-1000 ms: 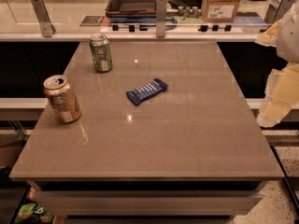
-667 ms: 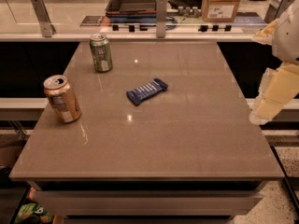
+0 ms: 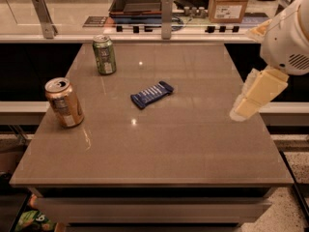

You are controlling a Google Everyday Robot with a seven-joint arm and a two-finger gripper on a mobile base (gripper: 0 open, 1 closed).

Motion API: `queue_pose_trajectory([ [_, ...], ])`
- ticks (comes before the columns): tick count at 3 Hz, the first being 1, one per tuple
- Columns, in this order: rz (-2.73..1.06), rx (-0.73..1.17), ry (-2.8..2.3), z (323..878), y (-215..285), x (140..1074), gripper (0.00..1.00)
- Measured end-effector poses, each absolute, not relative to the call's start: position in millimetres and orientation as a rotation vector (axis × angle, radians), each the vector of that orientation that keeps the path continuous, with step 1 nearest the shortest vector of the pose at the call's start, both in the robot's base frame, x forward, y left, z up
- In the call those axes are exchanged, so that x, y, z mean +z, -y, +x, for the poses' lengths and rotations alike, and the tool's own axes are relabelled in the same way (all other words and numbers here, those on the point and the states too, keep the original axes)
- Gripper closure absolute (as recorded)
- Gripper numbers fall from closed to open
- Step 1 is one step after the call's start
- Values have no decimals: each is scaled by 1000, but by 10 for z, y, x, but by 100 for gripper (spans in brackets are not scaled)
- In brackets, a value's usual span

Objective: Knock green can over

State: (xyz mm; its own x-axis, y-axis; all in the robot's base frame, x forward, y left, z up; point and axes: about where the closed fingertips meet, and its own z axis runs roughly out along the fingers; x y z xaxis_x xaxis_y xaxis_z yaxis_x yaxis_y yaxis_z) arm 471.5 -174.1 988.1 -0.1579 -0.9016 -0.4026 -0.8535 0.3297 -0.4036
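One small green metal drink can (image 3: 104,55), silver-topped and upright, stands at the frame's upper left on the glossy brown tabletop (image 3: 193,144), well apart from the cream gripper (image 3: 241,111) at right, which is fully open; a sideways push high on its smooth round wall should topple it best.

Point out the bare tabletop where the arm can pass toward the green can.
Bare: the table front half, before the blue snack bar and orange-gold can; also the right side, from the bar to the gripper hovering near the right edge. Crowded: left side, with the green can.
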Motion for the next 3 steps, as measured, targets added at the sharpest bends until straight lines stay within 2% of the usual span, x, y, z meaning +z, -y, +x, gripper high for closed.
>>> queue_pose_trajectory([
  [3,-1265,108,-1801,5127,1036,9540,0],
])
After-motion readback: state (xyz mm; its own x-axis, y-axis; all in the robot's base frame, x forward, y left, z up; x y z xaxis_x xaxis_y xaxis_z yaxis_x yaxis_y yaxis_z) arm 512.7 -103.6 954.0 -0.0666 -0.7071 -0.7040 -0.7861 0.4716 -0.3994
